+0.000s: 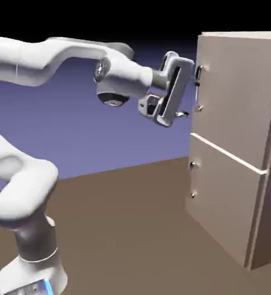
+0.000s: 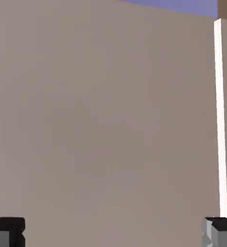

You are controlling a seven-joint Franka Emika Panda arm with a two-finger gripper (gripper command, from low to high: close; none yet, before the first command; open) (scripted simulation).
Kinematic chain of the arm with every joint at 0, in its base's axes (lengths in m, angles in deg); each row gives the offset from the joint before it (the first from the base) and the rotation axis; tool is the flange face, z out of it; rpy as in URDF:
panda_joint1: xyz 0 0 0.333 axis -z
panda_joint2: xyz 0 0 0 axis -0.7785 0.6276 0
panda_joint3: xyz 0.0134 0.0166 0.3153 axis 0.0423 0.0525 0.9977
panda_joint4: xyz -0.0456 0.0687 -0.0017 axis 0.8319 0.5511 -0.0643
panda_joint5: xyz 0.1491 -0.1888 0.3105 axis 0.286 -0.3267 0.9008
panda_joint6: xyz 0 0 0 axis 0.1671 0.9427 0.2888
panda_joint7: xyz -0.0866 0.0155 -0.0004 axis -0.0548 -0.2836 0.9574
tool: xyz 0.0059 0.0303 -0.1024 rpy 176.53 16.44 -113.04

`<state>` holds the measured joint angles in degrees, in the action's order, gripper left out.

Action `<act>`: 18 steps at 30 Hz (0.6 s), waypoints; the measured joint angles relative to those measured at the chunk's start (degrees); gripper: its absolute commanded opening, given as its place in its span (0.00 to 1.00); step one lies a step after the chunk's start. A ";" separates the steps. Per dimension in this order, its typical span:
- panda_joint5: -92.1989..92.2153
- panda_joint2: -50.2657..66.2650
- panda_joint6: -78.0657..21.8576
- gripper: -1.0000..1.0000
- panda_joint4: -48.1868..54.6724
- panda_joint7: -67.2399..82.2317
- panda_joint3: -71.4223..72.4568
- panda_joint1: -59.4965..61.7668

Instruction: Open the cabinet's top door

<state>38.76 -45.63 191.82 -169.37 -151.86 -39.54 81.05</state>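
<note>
1. Cabinet (image 1: 241,144): qty 1, beige, stands on table (image 1: 120,230) at right of ext. view; right side cut off by frame edge.
2. Front panels: qty 2. Top door (image 1: 233,92) above, lower panel (image 1: 221,201) below, a pale ledge between them.
3. Handle (image 1: 199,86): qty 1, vertical silver bar on top door's left edge; partly hidden behind gripper, shape hard to read.
4. Knobs (image 1: 192,165): qty 2, small, on lower panel's left edge, one above the other.
5. Arm (image 1: 57,57): qty 1, white, reaches from lower left toward top door; base cut off at bottom.
6. Gripper (image 1: 191,97): qty 1, just beside handle, at top door height. Fingers spread wide apart, nothing between; contact w/ handle cannot be told.
7. Hand view: 2 finger tips at bottom corners, left (image 2: 7,231) dark, right (image 2: 220,232) grey, both cut off by edge. Rest is filled by flat beige door face (image 2: 101,120); thin white vertical strip (image 2: 220,120) at right. Handle not seen here.
</note>
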 measured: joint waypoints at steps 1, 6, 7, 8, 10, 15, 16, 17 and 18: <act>2.49 -0.26 -0.06 0.50 0.51 -0.89 0.92 0.86; 14.95 -1.53 -0.38 0.50 3.07 -5.35 5.53 5.14; 17.45 -1.79 -0.44 0.50 3.59 -6.25 6.45 6.00; 19.94 -2.04 -0.50 0.50 4.10 -7.14 7.37 6.86; 24.92 -2.55 -0.63 0.50 5.12 -8.92 9.22 8.57; 37.38 -3.83 -0.94 0.50 7.68 -13.38 13.82 12.86; 39.88 -4.08 -1.00 0.50 8.20 -14.28 14.74 13.72; 42.37 -4.34 -1.06 0.50 8.71 -15.17 15.67 14.58; 44.86 -4.59 -1.13 0.50 9.22 -16.06 16.59 15.43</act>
<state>83.62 -50.22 190.70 -160.15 -167.93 -22.95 96.48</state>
